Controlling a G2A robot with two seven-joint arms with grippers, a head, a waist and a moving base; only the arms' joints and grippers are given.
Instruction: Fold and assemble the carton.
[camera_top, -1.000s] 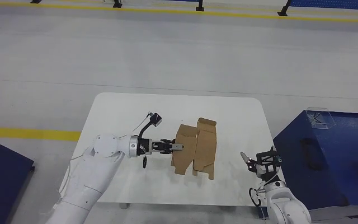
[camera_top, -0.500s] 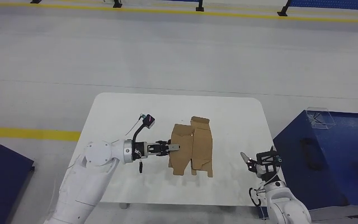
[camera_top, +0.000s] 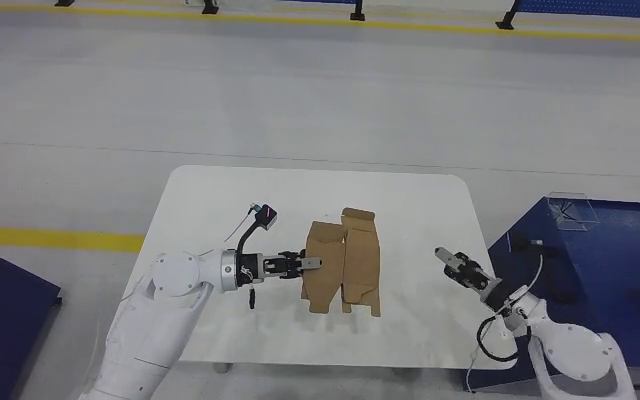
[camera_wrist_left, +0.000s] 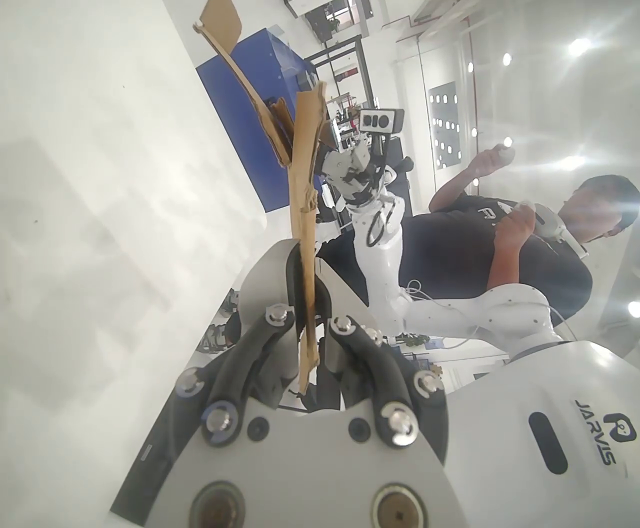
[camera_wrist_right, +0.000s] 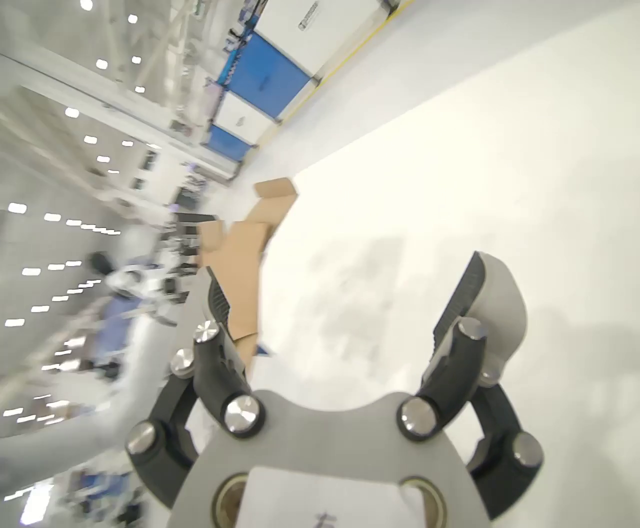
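A flat brown carton (camera_top: 345, 264) is held a little above the middle of the white table (camera_top: 210, 200), its flaps spread. My left gripper (camera_top: 312, 263) is shut on the carton's left edge; the left wrist view shows that edge (camera_wrist_left: 303, 240) clamped between the two fingers, seen end-on. My right gripper (camera_top: 447, 257) is over the table's right edge, right of the carton and apart from it. In the right wrist view this gripper (camera_wrist_right: 345, 285) is open with nothing between its fingers, and the carton (camera_wrist_right: 245, 250) lies farther off.
A dark blue bin (camera_top: 560, 270) with a clear holder (camera_top: 572, 210) on its top stands just off the table's right side. A yellow floor line (camera_top: 70, 240) runs left of the table. Bare table surface surrounds the carton.
The right gripper has risen and turned to point toward the carton. The left gripper first shifted the carton slightly left, then held still.
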